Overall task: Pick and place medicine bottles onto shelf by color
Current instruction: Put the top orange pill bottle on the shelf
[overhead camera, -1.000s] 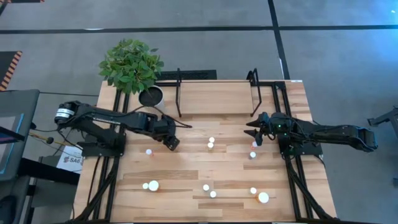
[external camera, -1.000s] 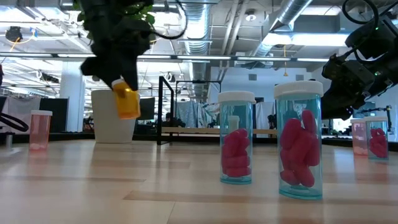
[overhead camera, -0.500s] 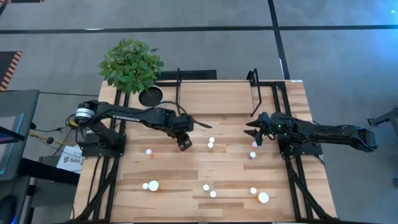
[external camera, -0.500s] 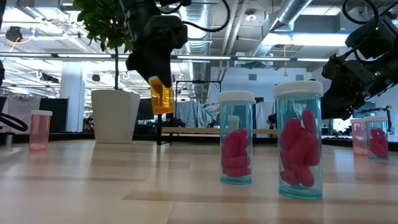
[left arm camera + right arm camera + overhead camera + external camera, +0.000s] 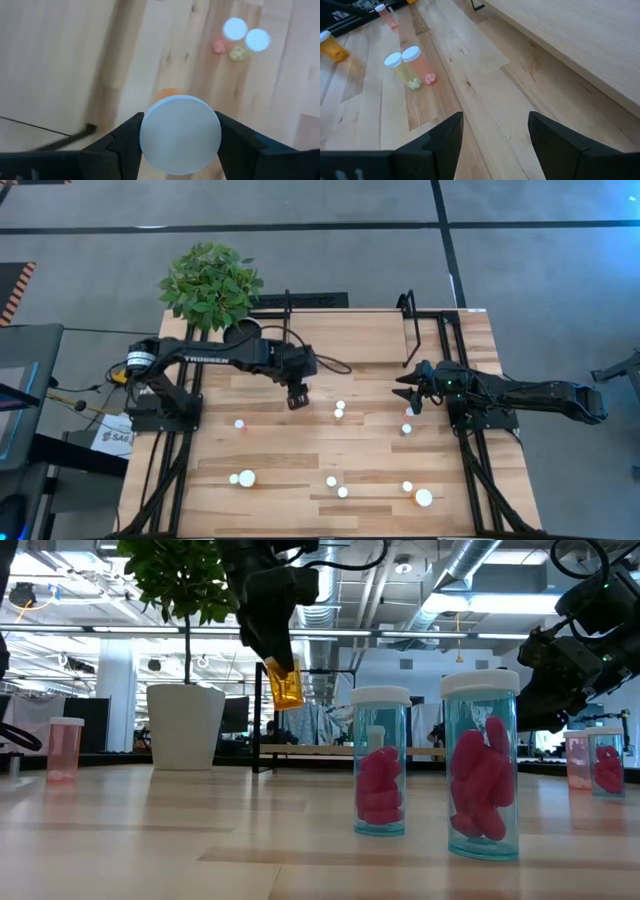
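My left gripper [image 5: 297, 396] is gripping an orange medicine bottle [image 5: 284, 686], held above the table in front of the shelf's left end. The shelf [image 5: 345, 336] is a light board between black uprights at the table's far side. My right gripper [image 5: 408, 393] is open and empty near the shelf's right end; its spread fingers frame the right wrist view [image 5: 495, 135]. Several white-capped bottles stand on their bases on the table: a pair [image 5: 340, 410] at the middle, one [image 5: 240, 423] at the left, and others [image 5: 337, 486] near the front. My left gripper pinches the orange bottle at its white-capped top [image 5: 148, 134], one finger on each side of the cap. The fingers come from above, pointing down. The bottle's body [image 5: 286, 690] hangs below them, slightly tilted and clear of the table.
A potted plant [image 5: 210, 285] with a pot [image 5: 242, 334] stands at the far left corner beside the shelf. In the low view, two clear bottles of pink pills [image 5: 381, 762] [image 5: 486, 765] stand close up and a pink bottle [image 5: 65, 748] stands at the left.
My left gripper has carried the orange bottle toward the table's right edge, then toward the far edge and the shelf, rising a little. The bottle stays clear of the table and hangs at a different tilt than before.
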Robot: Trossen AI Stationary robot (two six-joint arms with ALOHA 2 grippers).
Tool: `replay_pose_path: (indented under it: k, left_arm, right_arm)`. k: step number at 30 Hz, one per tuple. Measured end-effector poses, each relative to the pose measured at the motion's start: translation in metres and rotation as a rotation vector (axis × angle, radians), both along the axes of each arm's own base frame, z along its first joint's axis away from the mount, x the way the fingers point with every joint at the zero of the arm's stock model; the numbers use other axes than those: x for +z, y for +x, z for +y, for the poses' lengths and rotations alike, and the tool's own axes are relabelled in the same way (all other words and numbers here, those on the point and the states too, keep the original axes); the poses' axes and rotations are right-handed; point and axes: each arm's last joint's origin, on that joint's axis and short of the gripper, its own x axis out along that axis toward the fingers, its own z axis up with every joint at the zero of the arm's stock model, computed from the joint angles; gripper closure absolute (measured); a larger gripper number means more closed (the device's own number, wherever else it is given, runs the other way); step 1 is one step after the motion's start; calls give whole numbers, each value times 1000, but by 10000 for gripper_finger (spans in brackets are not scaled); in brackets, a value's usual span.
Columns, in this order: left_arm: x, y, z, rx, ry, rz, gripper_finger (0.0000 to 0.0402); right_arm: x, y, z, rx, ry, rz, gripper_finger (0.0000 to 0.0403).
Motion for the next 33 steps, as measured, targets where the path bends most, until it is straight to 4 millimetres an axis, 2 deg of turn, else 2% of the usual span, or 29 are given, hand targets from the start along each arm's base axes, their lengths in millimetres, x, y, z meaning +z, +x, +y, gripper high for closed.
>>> replay_pose_path:
  k: [9,14,24,30,33]
  left_arm:
    - [0,-4,24,-111,85,26,209]
    - [2,-2,32,-171,135,6,209]
    - [6,10,38,-252,287,-67,209]
    - [-8,17,53,-228,267,-35,208]
    - [-7,27,65,-211,266,-59,206]
  right_arm:
    - [0,0,0,0,0,0,154]
    - [0,0,0,0,0,0,154]
    - [0,0,0,0,0,0,154]
    - [0,0,0,0,-1,-4,154]
    - [0,0,0,0,-1,-5,154]
